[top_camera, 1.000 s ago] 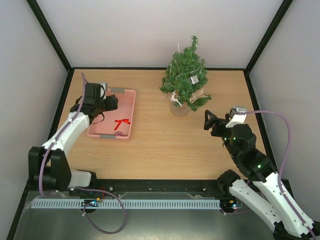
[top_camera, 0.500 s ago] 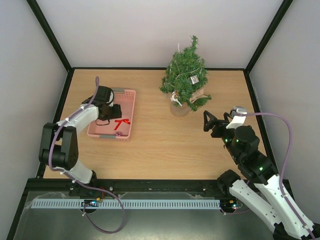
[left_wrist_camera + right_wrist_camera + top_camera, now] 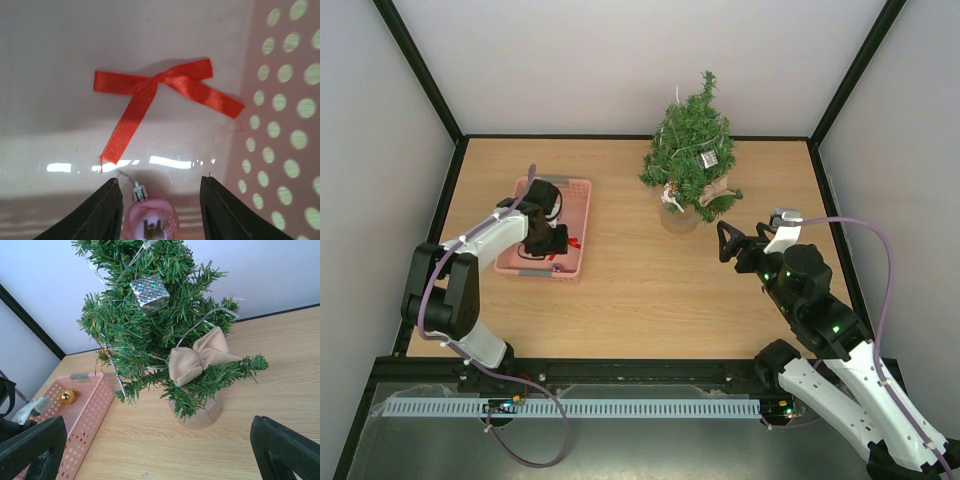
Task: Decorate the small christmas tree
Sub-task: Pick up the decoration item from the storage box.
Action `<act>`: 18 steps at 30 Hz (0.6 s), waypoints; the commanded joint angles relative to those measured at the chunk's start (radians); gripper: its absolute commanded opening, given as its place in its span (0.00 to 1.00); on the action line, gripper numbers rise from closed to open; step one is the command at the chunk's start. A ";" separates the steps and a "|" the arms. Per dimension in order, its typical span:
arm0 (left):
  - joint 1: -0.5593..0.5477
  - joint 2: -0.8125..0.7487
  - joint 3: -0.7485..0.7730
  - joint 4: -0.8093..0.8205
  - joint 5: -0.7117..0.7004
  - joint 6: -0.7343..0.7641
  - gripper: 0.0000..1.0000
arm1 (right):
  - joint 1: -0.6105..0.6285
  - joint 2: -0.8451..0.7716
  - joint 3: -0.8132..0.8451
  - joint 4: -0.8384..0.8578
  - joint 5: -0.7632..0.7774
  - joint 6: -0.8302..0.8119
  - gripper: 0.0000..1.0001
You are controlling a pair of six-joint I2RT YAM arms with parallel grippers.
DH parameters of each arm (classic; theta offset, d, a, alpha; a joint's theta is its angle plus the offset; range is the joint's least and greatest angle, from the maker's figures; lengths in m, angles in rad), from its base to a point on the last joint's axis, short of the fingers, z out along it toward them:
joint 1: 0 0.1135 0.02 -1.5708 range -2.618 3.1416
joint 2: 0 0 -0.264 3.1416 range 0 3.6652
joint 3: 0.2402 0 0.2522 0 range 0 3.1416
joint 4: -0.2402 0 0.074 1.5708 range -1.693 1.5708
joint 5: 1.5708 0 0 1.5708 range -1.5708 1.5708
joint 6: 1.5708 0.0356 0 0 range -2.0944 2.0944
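Tree upright, far side of counter, right of centre, well apart from basket. Done so far: silver box and beige bow on branches. Left to hang: red ribbon, pink ball, gold ball, all in basket. Left pincer down in basket, parted, just above pink ball, not clamped. Right pincer spread wide, empty, near tree. Basket wall just beside left pincer. Bare counter between basket and tree gives carry room.
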 commanded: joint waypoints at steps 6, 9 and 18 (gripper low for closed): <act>0.003 0.022 0.003 -0.115 -0.012 0.010 0.50 | -0.001 0.009 0.021 0.033 -0.012 -0.002 0.98; -0.003 0.030 0.001 -0.134 0.004 0.018 0.52 | -0.001 0.008 0.020 0.033 -0.006 -0.009 0.98; -0.019 0.067 -0.042 -0.119 0.006 0.014 0.53 | -0.001 0.001 0.016 0.033 -0.003 -0.025 0.98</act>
